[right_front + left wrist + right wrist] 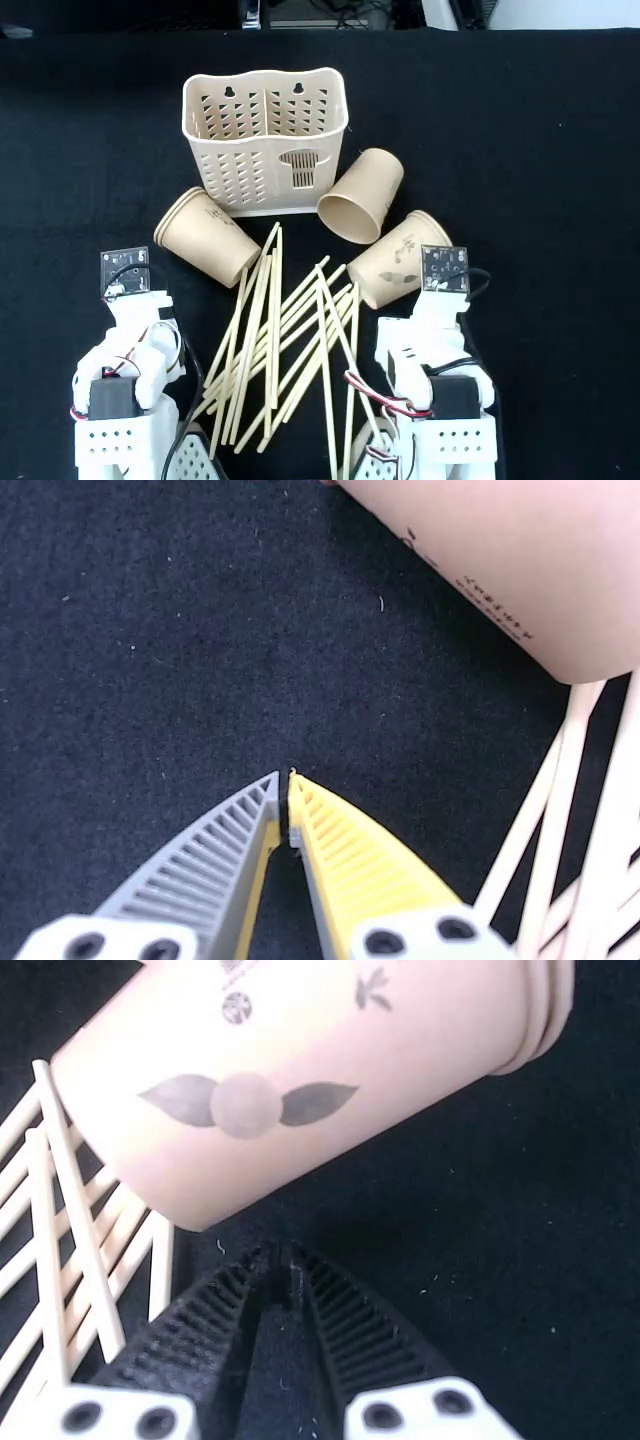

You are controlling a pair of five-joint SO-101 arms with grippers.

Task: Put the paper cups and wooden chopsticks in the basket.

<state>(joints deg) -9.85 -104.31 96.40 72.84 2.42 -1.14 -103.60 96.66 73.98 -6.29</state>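
Observation:
A cream perforated basket (265, 140) stands upright at the back of the black table. Paper cups lie on their sides: a stack left of the basket (205, 237), a cup right of it (362, 194), and a leaf-printed stack (400, 260) farther right. Several wooden chopsticks (280, 340) lie scattered between the two arms. My left gripper (285, 777) is shut over bare cloth, just short of the left stack (500, 560). My right gripper (280, 1257) is shut and empty, its tips close to the leaf-printed stack (300, 1080).
The left arm (125, 390) and right arm (435, 380) sit at the table's front edge. Chopsticks (570, 810) run beside the left gripper, and others (70, 1250) beside the right. Bare black cloth spreads to the far left and right.

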